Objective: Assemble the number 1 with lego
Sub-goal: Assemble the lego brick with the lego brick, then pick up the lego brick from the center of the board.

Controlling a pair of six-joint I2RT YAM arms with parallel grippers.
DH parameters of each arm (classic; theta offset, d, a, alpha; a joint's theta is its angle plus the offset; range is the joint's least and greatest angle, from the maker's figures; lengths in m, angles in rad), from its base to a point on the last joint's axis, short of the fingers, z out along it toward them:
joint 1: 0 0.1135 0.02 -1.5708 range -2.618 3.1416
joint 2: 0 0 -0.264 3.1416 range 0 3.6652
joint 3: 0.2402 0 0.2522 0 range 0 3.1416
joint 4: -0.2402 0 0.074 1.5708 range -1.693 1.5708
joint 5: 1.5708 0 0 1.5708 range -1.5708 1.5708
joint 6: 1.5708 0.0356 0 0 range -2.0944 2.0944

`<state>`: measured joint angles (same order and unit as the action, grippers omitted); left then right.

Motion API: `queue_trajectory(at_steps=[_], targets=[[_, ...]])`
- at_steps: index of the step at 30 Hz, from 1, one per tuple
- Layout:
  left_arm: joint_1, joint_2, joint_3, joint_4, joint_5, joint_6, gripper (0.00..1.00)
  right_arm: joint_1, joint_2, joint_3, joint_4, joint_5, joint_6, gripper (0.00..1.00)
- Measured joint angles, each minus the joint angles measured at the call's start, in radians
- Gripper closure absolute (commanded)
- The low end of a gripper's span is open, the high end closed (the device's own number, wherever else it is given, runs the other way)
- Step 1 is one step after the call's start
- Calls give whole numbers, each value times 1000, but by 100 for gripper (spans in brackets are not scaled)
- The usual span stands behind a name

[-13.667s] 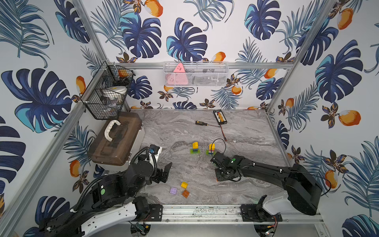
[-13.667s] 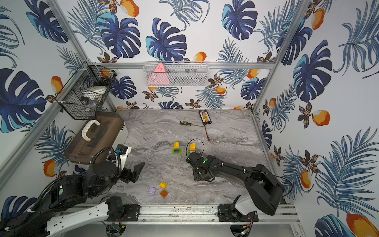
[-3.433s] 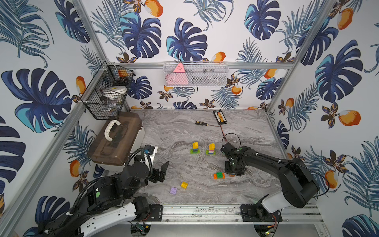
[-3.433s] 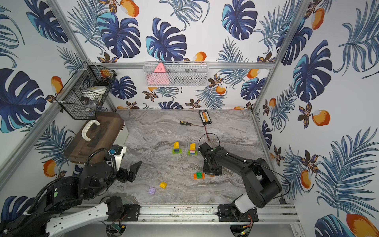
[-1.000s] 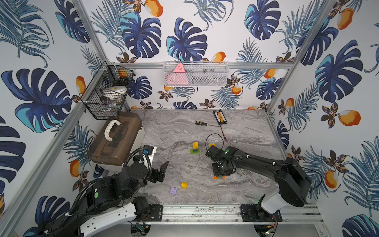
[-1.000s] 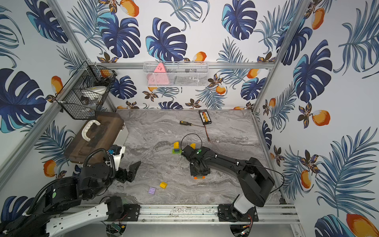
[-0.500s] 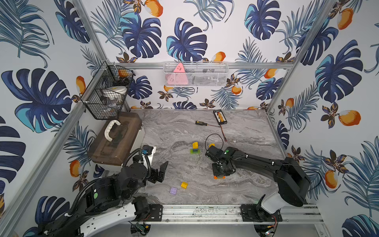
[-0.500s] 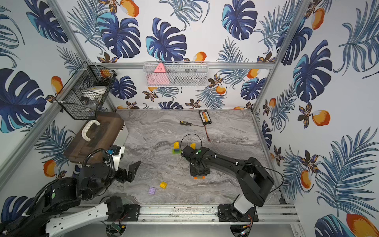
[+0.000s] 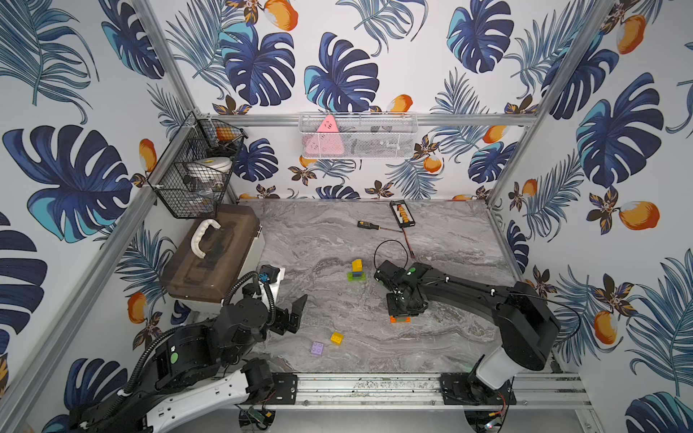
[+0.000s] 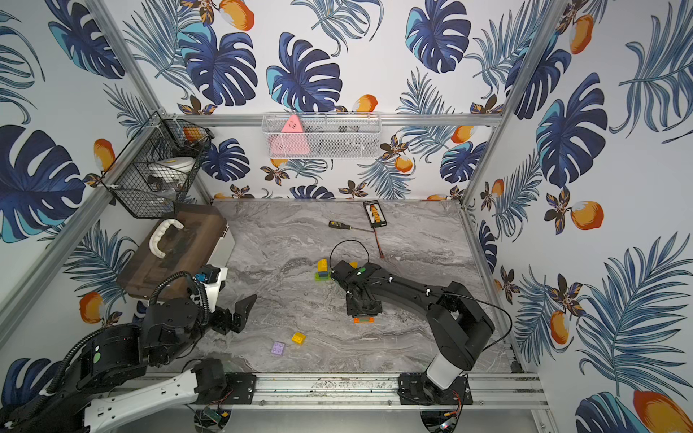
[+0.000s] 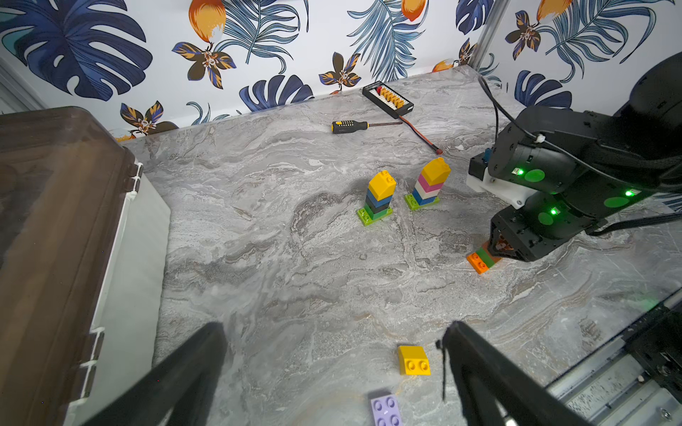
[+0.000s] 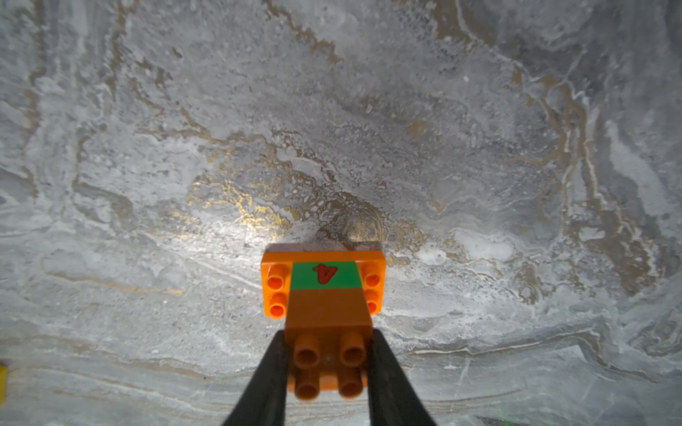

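A small lego stack stands mid-table: a long orange base [image 12: 273, 291], a green brick [image 12: 324, 274] and a square orange brick [image 12: 326, 321] on top. My right gripper [image 12: 327, 333] reaches down over it, its fingers against both sides of the top orange brick. In both top views the gripper [image 9: 403, 309] covers most of the stack [image 9: 399, 319] [image 10: 363, 319]. Behind stand two lego towers with yellow tops [image 11: 378, 199] [image 11: 428, 186]. A loose yellow brick [image 11: 413, 360] and a purple brick [image 11: 385, 409] lie near my left gripper [image 11: 336, 328], which is open and holds nothing.
A brown case [image 9: 213, 255] sits at the table's left side, with a wire basket [image 9: 195, 176] above it. A screwdriver [image 9: 369, 225] and a black board with a red lead [image 9: 402, 214] lie at the back. A metal rail [image 9: 375, 386] runs along the front edge.
A few seconds ago the right gripper was right of the stack; it now sits on the stack with an orange brick on top. Over the last second the right gripper moves a little.
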<state>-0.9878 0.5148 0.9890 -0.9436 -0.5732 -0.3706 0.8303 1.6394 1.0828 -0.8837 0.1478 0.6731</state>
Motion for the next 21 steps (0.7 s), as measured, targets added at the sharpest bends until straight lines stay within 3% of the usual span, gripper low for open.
queue_trajectory(at_steps=[2,5,8,12,17,21], targets=[[0,-3,0,0,-2,0,1,0,-11,0,0,0,0,38],[0,3,6,-3,-1,-3,1,0,-37,20,-10,1,0,29],[0,54,45,-30,6,-32,1,0,-64,49,-25,1,0,27],[0,205,64,-75,66,-173,1,0,-137,77,-39,0,1,27],[-2,303,-136,-58,245,-378,16,0,-244,71,-58,-8,0,27],[-8,322,-238,-44,323,-486,20,0,-320,53,-75,-24,-7,27]])
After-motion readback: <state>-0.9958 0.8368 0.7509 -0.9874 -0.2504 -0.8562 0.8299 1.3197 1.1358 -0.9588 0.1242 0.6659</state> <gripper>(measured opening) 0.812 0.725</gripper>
